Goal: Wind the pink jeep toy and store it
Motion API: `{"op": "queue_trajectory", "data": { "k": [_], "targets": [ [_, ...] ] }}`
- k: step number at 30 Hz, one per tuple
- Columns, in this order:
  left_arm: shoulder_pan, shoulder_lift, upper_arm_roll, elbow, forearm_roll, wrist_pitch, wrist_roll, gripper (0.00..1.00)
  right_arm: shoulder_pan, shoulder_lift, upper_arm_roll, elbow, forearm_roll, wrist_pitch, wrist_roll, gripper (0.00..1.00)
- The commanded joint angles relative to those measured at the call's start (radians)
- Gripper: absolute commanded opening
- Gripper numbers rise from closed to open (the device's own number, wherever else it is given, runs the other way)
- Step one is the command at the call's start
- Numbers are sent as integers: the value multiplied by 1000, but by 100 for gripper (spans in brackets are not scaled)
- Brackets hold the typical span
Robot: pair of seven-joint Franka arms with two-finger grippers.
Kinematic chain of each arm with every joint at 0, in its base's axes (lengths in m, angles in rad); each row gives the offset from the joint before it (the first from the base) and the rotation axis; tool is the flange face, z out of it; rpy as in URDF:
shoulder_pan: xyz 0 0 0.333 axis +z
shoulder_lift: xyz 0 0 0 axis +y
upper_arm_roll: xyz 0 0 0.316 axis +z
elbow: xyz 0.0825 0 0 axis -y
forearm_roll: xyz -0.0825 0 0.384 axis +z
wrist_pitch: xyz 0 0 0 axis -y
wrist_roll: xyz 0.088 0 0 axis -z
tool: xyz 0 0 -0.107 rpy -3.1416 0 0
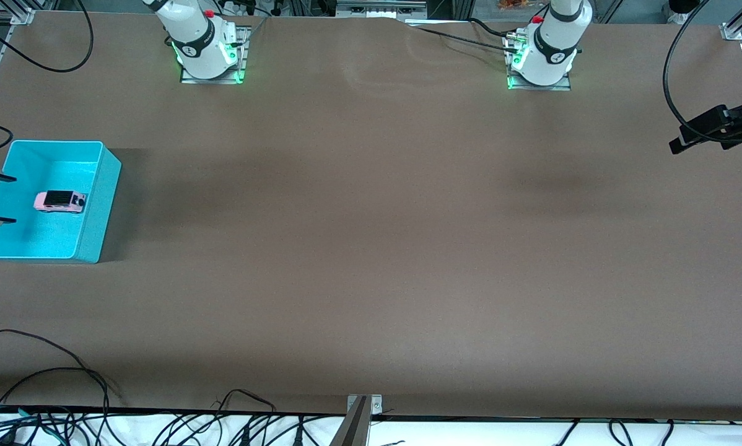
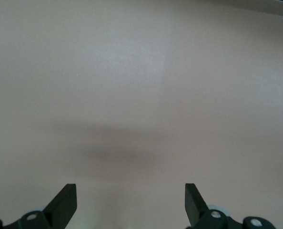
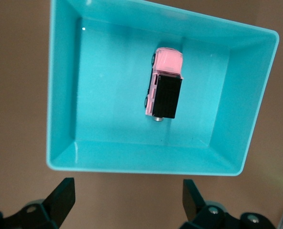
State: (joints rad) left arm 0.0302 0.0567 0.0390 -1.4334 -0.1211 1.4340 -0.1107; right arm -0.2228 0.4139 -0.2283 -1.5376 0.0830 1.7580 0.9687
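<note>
The pink jeep toy (image 1: 60,201) (image 3: 164,83), light pink with a black roof, lies on the floor of the turquoise bin (image 1: 101,204) (image 3: 63,95) at the right arm's end of the table. My right gripper (image 1: 2,199) (image 3: 128,191) hangs open and empty above the bin's outer rim, clear of the toy. My left gripper (image 1: 680,137) (image 2: 130,195) waits open and empty over bare brown table at the left arm's end.
Black cables (image 1: 67,371) loop onto the table's edge nearest the front camera. A metal bracket (image 1: 362,412) sits at the middle of that edge. Another cable (image 1: 671,80) hangs by the left gripper. The two arm bases (image 1: 207,49) (image 1: 544,56) stand along the table's farthest edge.
</note>
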Motion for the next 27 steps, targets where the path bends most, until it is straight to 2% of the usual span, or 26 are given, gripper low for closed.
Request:
{"op": "queue_trajectory", "data": {
  "k": [1,7,11,23,27],
  "targets": [
    [7,-1,-1,7,-8,-14,-7,100,2,9,0,97,9,-81,-103,100],
    [7,-1,-2,7,-8,-14,-7,100,-1,3,10,181,17,-179,-254,100],
    [7,-1,-1,7,-8,-14,-7,100,-9,-38,27,189,18,-192,-274,100],
    [7,-1,-2,7,-8,-14,-7,100,0,-47,40,235,14,-236,-298,100],
    [7,-1,-2,7,-8,-14,-7,100,5,-50,79,248,-2,-229,-297,100]
  ]
}}
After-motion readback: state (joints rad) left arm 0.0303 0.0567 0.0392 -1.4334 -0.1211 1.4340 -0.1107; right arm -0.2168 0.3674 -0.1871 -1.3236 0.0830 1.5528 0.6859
